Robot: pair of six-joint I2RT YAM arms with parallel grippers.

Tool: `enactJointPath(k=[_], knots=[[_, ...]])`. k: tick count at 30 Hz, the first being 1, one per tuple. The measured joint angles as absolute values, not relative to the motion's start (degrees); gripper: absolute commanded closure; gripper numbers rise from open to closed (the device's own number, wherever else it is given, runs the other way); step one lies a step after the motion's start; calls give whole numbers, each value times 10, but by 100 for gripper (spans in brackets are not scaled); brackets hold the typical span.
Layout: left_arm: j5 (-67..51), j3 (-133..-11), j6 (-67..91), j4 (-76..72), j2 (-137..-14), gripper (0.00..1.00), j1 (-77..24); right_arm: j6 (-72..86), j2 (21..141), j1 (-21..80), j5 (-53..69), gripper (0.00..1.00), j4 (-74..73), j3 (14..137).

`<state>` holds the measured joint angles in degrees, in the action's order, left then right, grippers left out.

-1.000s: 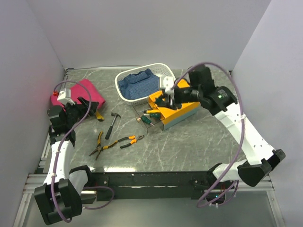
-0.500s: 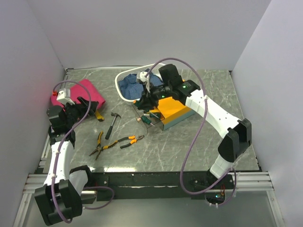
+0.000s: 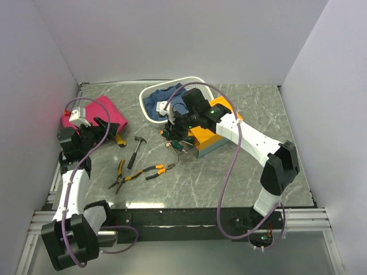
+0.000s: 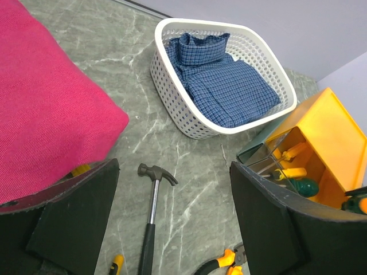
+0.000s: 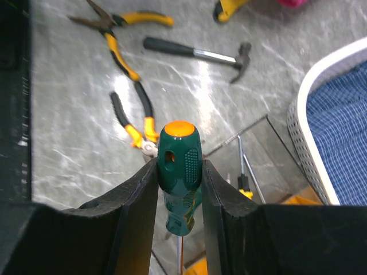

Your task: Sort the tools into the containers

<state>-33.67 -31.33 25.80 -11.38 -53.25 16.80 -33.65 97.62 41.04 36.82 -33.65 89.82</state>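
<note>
The orange-yellow container point(image 3: 205, 136) sits mid-table with its clear drawer point(image 3: 179, 146) pulled out toward the left. My right gripper point(image 3: 175, 129) hangs over that drawer, shut on a green screwdriver point(image 5: 179, 172) with an orange cap, its shaft pointing down. Yellow-handled tools point(image 5: 243, 186) lie in the drawer point(image 5: 258, 149). On the table to the left lie a hammer point(image 3: 136, 150), orange-handled pliers point(image 3: 152, 171) and needle-nose pliers point(image 3: 118, 172). My left gripper point(image 3: 100, 129) is open and holds nothing. In the left wrist view it point(image 4: 174, 166) hovers above the pink cloth's edge.
A white basket point(image 3: 150, 109) holding a blue checked cloth point(image 3: 163, 100) stands behind the container. A pink cloth point(image 3: 103, 112) lies at the far left, with a yellow-handled object point(image 3: 120, 139) poking out beneath it. Grey walls close in the left, back and right sides.
My right arm has swung left from above the container's lid to over the pulled-out drawer. The left arm and the loose tools have not moved.
</note>
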Motion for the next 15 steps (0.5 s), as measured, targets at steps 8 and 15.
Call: enactJointPath(k=[8,15], knots=[[-337,-313,258,-117,-536,15,168,-386,993,415,305,56,-346,893],[-337,-314,262,-131,-552,16,167,-399,1044,437,214,35,-420,947]])
